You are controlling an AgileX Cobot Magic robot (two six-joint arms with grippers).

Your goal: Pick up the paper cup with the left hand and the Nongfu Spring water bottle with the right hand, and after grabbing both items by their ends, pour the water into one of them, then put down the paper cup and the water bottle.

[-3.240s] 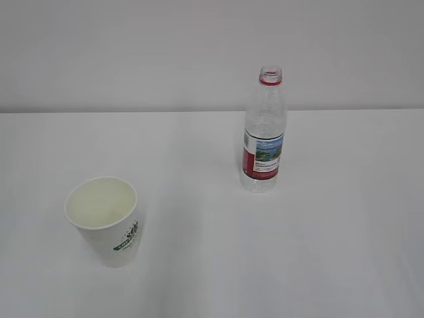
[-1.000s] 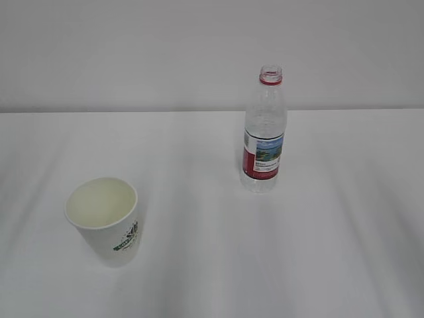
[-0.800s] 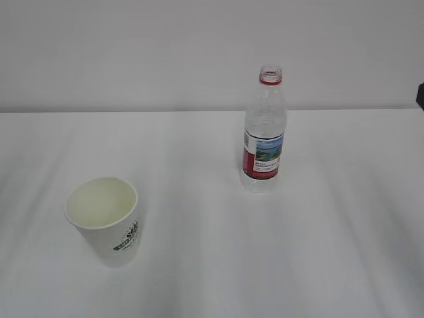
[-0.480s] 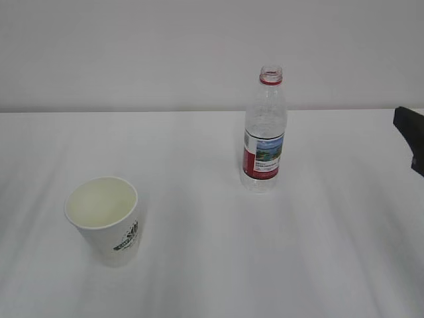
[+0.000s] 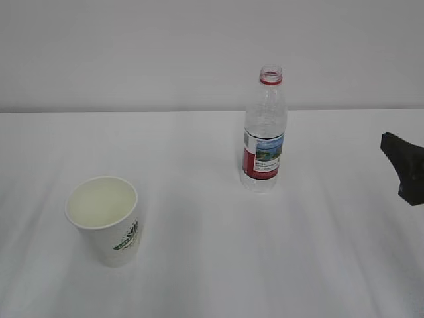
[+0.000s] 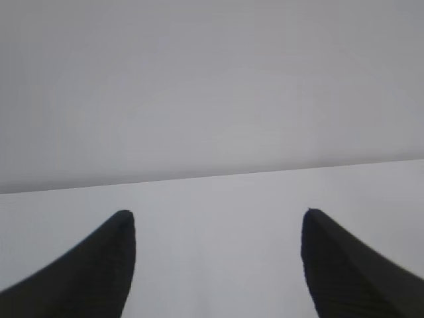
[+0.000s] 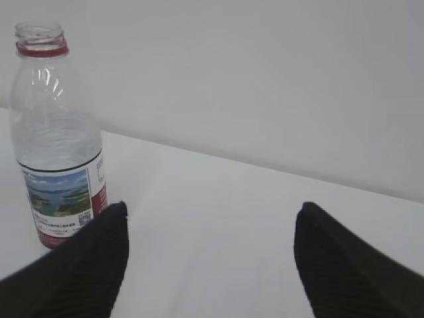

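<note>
The white paper cup [image 5: 103,220] with a green logo stands upright at the front left of the table, its cream inside showing. The Nongfu Spring water bottle [image 5: 264,130] stands uncapped near the middle back, with water in its lower part; it also appears at the left of the right wrist view as the bottle [image 7: 56,136]. My right gripper [image 7: 211,212] is open and empty, its black fingers [image 5: 404,165] just entering at the right edge, well right of the bottle. My left gripper [image 6: 215,215] is open over bare table; the exterior view does not show it.
A white table [image 5: 212,265] meets a plain white wall [image 5: 132,53] at the back. Nothing else stands on it. Wide room lies between cup and bottle and around both.
The right gripper has come into the exterior view from the right edge, moving left and down toward the bottle. Cup and bottle have not moved.
</note>
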